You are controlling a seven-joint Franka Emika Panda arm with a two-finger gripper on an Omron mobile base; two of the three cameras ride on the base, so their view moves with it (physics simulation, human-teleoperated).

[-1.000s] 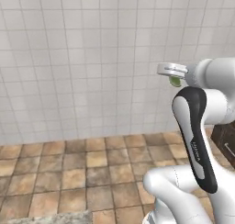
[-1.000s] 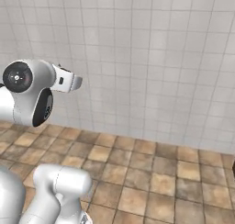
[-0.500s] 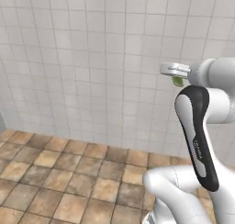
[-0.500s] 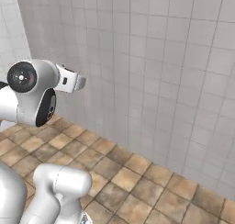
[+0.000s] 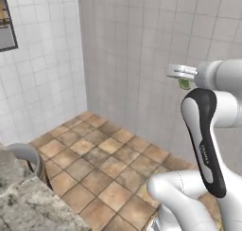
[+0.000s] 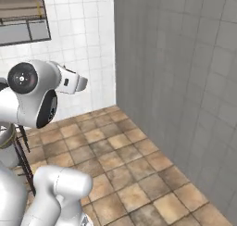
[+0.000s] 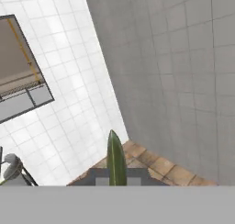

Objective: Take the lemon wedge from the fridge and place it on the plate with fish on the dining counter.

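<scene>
Left base view: the white arm rises at the lower right before a corner where two tiled walls [image 5: 142,45] meet, the left one brighter white, the right one greyer. A floor [image 5: 94,164] of brown and tan stone tiles runs into the corner. The edge of the grey-brown marbled dining counter [image 5: 23,206] fills the lower left, with a round grey stool [image 5: 23,154] just beyond it. High at the right, the gripper [image 5: 182,76] carries the lemon wedge [image 5: 183,84], a small green shape under its pale end, well above the floor.

Right base view: the arm's round joint stands at the left, and its hand points right toward the wall corner [image 6: 115,49]. A framed grey panel [image 6: 23,16] hangs on the white wall at the upper left. The brown floor tiles spread across the lower half.

Hand view: the lemon wedge [image 7: 116,159] stands as a narrow pointed green blade at bottom centre, clamped between the gripper's closed tips. Beyond it lie the same wall corner, the framed panel [image 7: 18,76] at the left, and a strip of brown floor [image 7: 151,165].
</scene>
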